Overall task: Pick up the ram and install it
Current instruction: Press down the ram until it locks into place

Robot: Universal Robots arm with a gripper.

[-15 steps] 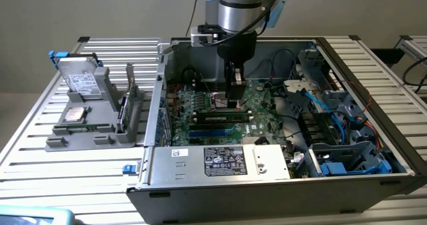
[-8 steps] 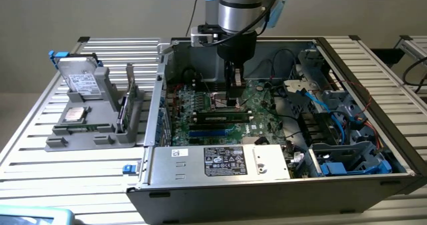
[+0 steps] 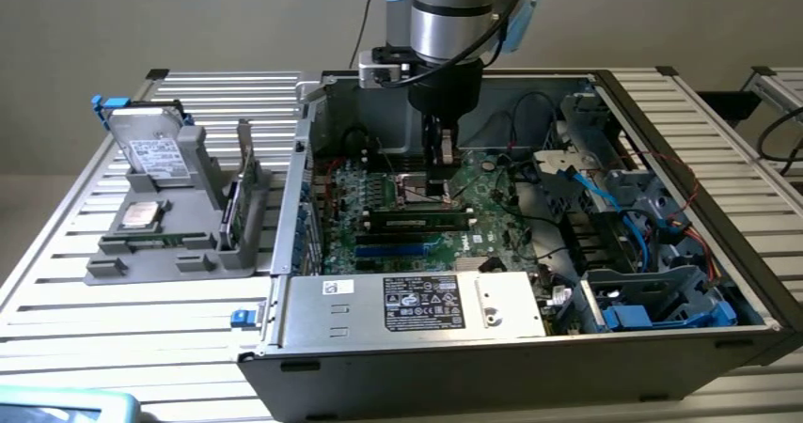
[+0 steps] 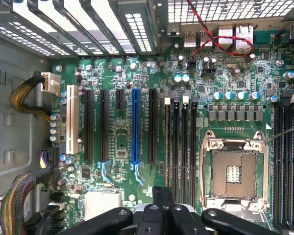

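Running apparently left-right across exterior view, ram [image 3: 420,222] near pincer [image 3: 437,190]

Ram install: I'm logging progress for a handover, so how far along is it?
Done: the gripper is low in the open case over the memory slots. In hand: it is shut just above the ram lying along those slots; a grip cannot be confirmed. Left: nothing shows the ram seated.

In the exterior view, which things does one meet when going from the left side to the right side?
Grey drive holder → open computer case → green motherboard, with the shut gripper above it → blue cables → blue drive bracket.
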